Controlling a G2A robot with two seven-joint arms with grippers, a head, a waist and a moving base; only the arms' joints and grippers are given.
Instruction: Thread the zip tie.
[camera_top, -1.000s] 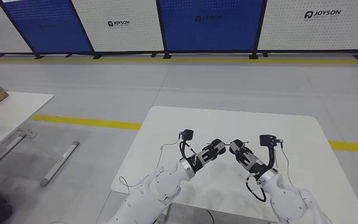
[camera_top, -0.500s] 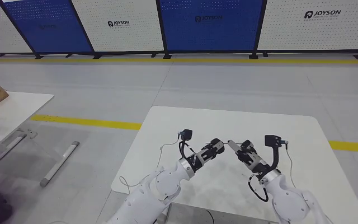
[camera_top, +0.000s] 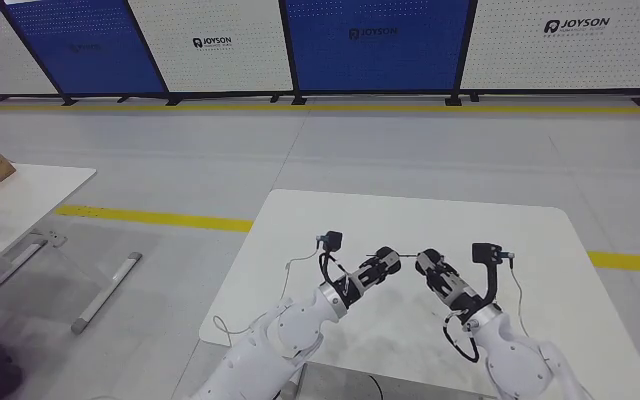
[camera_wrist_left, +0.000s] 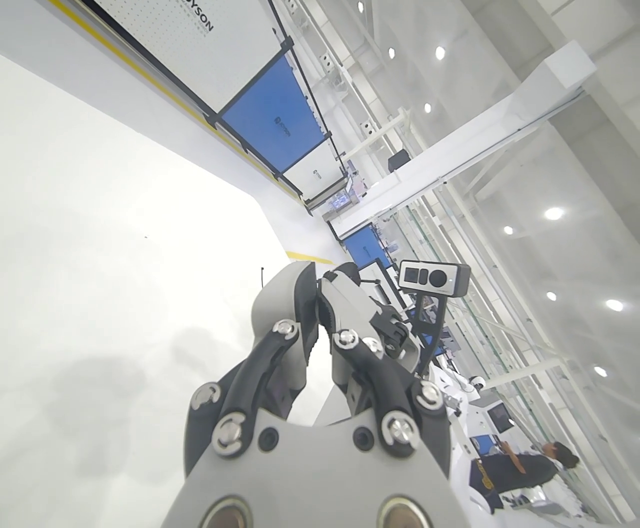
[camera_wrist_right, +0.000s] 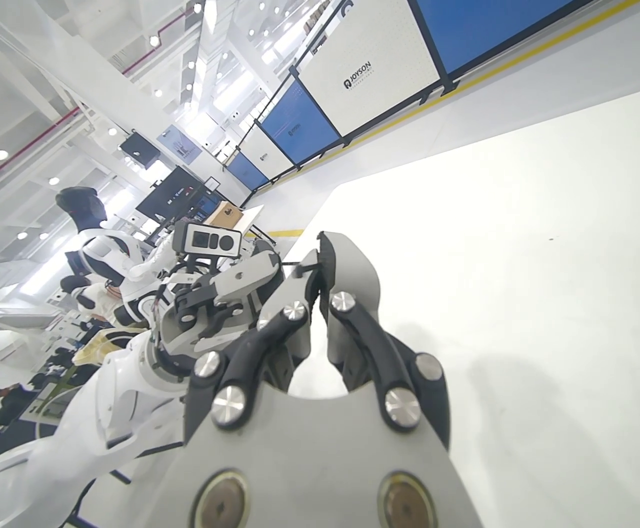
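Over the middle of the white table (camera_top: 330, 215) my two grippers meet tip to tip. The zip tie (camera_top: 400, 253) is a thin black strand spanning the short gap between them. My left gripper (camera_top: 388, 264) is shut on one end; a short black tail (camera_wrist_left: 262, 277) sticks out beside its fingertips (camera_wrist_left: 300, 287). My right gripper (camera_top: 426, 262) is shut on the other end, and the strap (camera_wrist_right: 299, 266) runs from its fingertips (camera_wrist_right: 345, 260) towards the left gripper (camera_wrist_right: 250, 277) just beyond. The pinched parts of the tie are hidden.
The tabletop (camera_wrist_right: 500, 225) is bare white around both grippers, with its far edge (camera_top: 410, 198) well beyond them. A second white table (camera_top: 40, 190) stands off to the left across the floor. Blue and white partition panels (camera_top: 375, 45) line the back.
My right gripper has shifted a little and turned at the wrist, its tips staying close to the left gripper. The left gripper has hardly moved.
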